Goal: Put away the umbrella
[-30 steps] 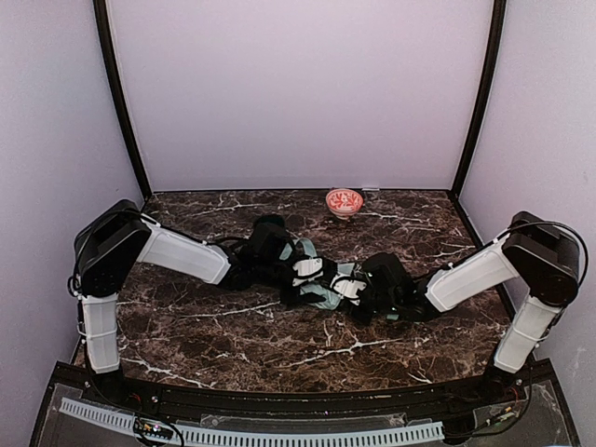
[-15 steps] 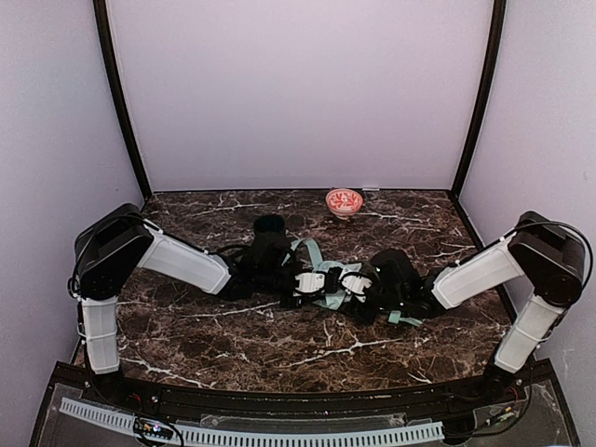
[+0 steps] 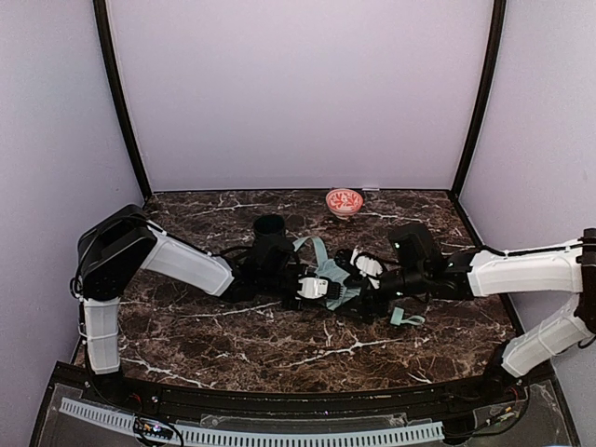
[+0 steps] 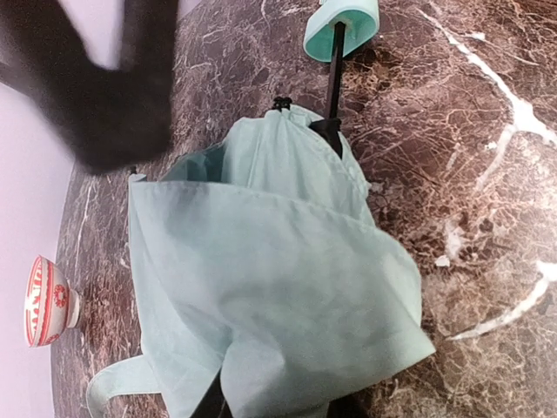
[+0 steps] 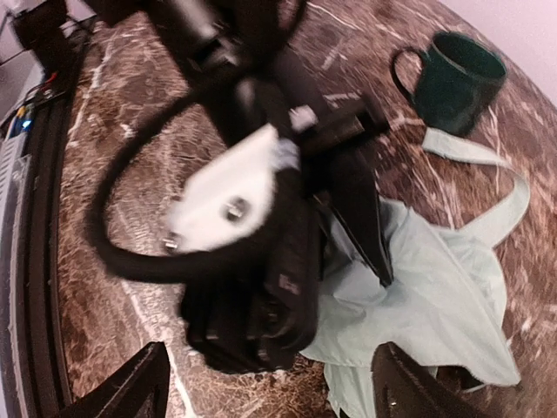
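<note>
Mint-green fabric of the umbrella [image 4: 270, 261] lies loose and half-collapsed on the marble table [image 3: 233, 335], just to the near right of the dark green mug [image 3: 270, 226], with its handle [image 4: 342, 26] at the end farthest from that mug. The left gripper [image 3: 315, 287] pinches a bunch of the fabric, while the right gripper [image 3: 366, 264], farther from the mug, hovers with fingers spread wide, holding nothing. This looks like the gathering step; next, the free gripper likely needs the shaft or handle.

Mug [image 3: 270, 226] and bowl [image 3: 344, 201] beyond umbrella [image 3: 328, 277]
</note>
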Controlling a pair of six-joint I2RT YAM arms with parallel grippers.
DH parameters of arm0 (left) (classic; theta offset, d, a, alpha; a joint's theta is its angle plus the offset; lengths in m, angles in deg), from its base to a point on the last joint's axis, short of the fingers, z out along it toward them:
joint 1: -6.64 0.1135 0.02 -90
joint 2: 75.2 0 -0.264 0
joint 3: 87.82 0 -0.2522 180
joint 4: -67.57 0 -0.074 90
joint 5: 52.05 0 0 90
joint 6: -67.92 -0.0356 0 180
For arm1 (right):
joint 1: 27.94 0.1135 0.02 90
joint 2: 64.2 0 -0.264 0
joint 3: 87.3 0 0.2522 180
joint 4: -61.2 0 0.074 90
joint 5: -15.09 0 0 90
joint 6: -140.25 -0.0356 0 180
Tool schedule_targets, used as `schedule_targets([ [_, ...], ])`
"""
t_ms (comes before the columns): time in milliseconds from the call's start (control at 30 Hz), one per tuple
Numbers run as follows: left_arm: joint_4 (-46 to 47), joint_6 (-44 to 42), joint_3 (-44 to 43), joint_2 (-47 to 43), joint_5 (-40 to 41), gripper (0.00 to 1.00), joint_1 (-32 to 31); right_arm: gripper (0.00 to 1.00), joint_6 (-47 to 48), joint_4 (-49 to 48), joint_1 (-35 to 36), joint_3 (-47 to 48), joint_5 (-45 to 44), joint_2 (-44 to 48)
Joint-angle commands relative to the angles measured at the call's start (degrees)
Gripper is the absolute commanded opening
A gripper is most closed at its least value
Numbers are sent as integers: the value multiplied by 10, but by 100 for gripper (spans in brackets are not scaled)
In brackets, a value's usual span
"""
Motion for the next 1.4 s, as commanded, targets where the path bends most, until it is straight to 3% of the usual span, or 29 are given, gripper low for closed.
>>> schedule_targets([
  [0,-161,2,31,53,46,24,2,86,-9,87,-33,58,81,30],
  [33,-161,2,30,52,47,24,2,96,-15,85,-49,72,89,20],
  [133,-163,-1,31,52,51,24,2,98,-27,56,-108,96,91,-16],
  [233,-160,-3,32,52,53,24,2,92,-50,-3,-143,108,77,-54],
  [400,-160,-6,35,50,48,25,1,65,-49,37,-146,182,68,-154],
  [500,-156,-8,41,50,51,25,-1,63,-55,55,-150,197,72,-187],
  [567,-158,-7,40,50,50,25,-1,64,-45,63,-148,200,75,-192],
  [667,-160,-7,39,50,46,25,-1,77,2,67,-120,176,71,-184],
  [733,-159,-7,38,50,46,25,0,81,21,90,-94,167,46,-192],
  [967,-163,-8,37,50,48,25,0,81,24,118,-68,148,-25,-221],
  [1200,-158,-13,41,46,56,24,2,81,11,176,-55,171,-155,-245],
  [1367,-153,-11,42,35,39,26,7,77,1,179,-43,163,-156,-259],
])
